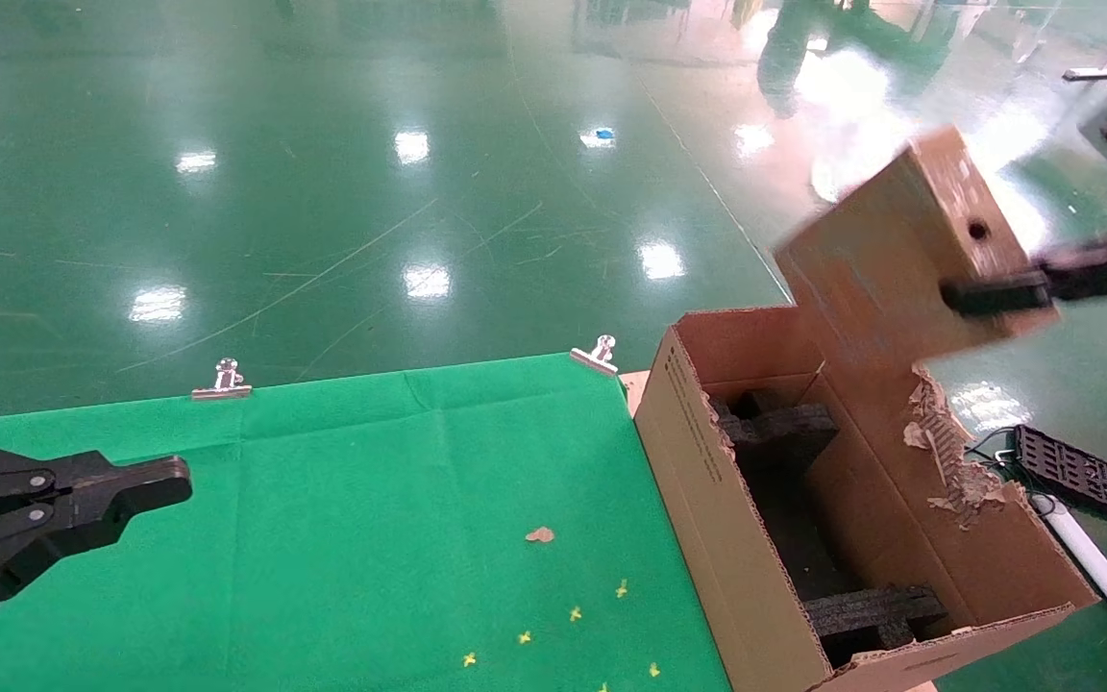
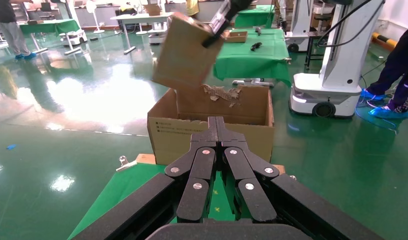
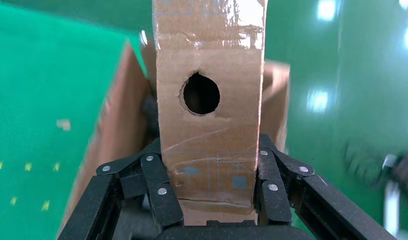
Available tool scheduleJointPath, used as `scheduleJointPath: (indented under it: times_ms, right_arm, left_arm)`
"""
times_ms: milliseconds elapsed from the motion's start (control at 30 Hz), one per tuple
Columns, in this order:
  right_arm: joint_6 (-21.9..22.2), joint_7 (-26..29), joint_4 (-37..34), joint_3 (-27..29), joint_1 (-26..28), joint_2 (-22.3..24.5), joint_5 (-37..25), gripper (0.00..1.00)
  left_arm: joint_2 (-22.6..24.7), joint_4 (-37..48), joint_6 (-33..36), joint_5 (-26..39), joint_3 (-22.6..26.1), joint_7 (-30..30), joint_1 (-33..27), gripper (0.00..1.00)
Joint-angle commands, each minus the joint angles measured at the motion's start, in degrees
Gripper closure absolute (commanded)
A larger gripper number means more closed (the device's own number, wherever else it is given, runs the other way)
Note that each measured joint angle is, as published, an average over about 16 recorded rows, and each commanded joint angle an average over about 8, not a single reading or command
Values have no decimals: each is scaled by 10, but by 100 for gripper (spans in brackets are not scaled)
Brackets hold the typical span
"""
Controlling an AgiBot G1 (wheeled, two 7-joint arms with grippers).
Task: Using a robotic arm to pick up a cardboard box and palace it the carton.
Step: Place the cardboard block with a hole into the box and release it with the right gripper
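Tilting above the large torn brown corrugated carton (image 1: 861,538) off the worktop's right edge, the slim brown cardboard box (image 1: 885,259), clamped in the right hand (image 3: 209,185), could catch the ragged flap; the left hand (image 2: 215,131), pressed together, idles.

The slim brown cardboard box (image 1: 899,255) is motion-blurred in the head view, and its lower corner hides part of the rear wall of the large brown corrugated carton (image 1: 746,538). The black right gripper (image 1: 996,293) is smeared, its arm cut off by the picture's right edge. The black left gripper (image 1: 145,490) runs off the left edge. The carton's near corner is cropped at the bottom.
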Motion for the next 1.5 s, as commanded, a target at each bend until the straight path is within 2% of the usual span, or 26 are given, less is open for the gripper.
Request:
scheduleJointPath:
  times_ms: [33,133,167,400,633,1033,1233,1500]
  right_arm:
    - [-10,9,-12,-7,-5,7,-5,100]
    - [-19,16,-33,-17,-19,8,-5,100]
    - [-21,19,-40,-21,-24,8,-4,100]
    - [-21,31,-90,-49,-71,1,4,100]
    - [11,29,-146,-69,-126,-13,24,100]
    - [40,7,-235,-87,-206,-75,56,100]
    - [75,-2,-280,-93,-275,-112,85,100]
    - [152,-35,-306,-81,-377,-134,147,100]
  left_arm:
    - [0,0,0,0,0,0,0,43]
    - [0,0,0,0,0,0,0,7]
    - [0,0,0,0,0,0,0,0]
    - [0,0,0,0,0,0,0,0]
    - [0,0,0,0,1,0,0,0]
    - [0,0,0,-1,1,1,0,0]
    - [-1,0,-1,-1,1,1,0,0]
    - [-1,0,-1,-1,2,1,0,0]
